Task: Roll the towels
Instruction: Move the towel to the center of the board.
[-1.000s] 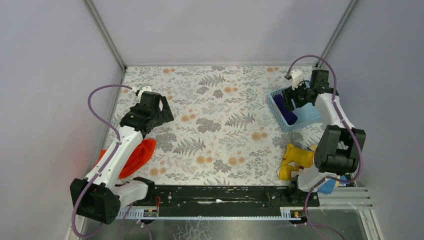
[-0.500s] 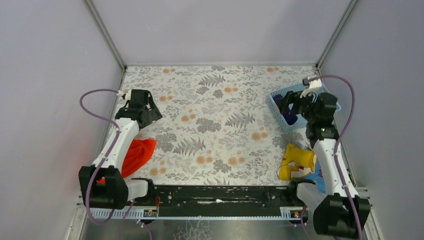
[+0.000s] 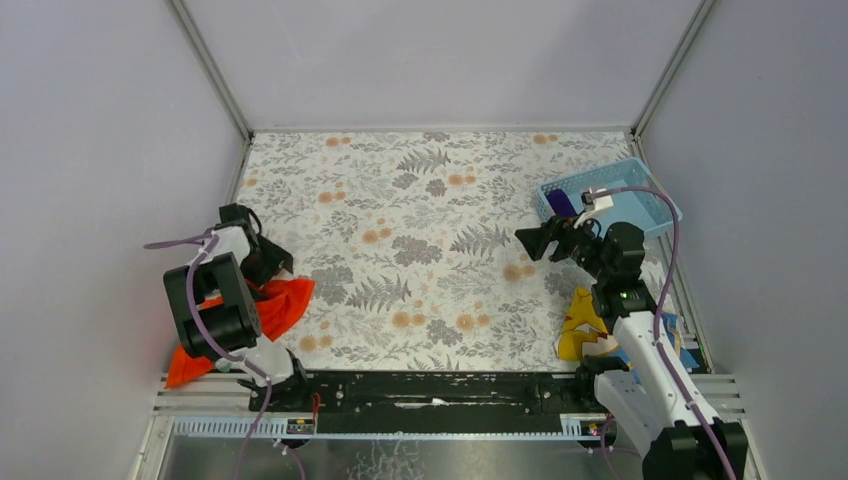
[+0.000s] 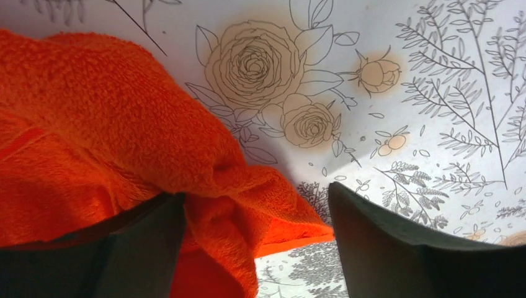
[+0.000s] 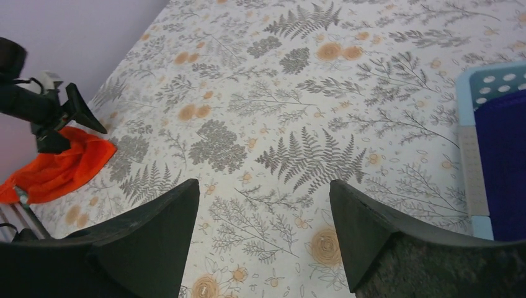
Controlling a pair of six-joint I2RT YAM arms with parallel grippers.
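At the overhead view's lower left, the left fingers (image 4: pixel 384 248) gape over the crumpled orange-red towel (image 4: pixel 93 143); right fingers (image 5: pixel 397 248) spread above the counter (image 5: pixel 298 93), purple towel (image 5: pixel 502 161) in the blue basket (image 5: pixel 490 87)

orange towel (image 3: pixel 285 300) part-hidden, purple towel (image 5: pixel 502 161) edge-cropped

The 2 towels lie well apart. The orange-red towel (image 3: pixel 278 303) is a fluffy, crumpled heap with loose folds and a bunched edge, neither flat nor rolled, at the near left of the floral table (image 3: pixel 440 200). The deep purple towel (image 3: pixel 560 204) sits inside the light blue perforated basket (image 3: pixel 645 210) at the far right, only partly visible, so its shape is unclear.
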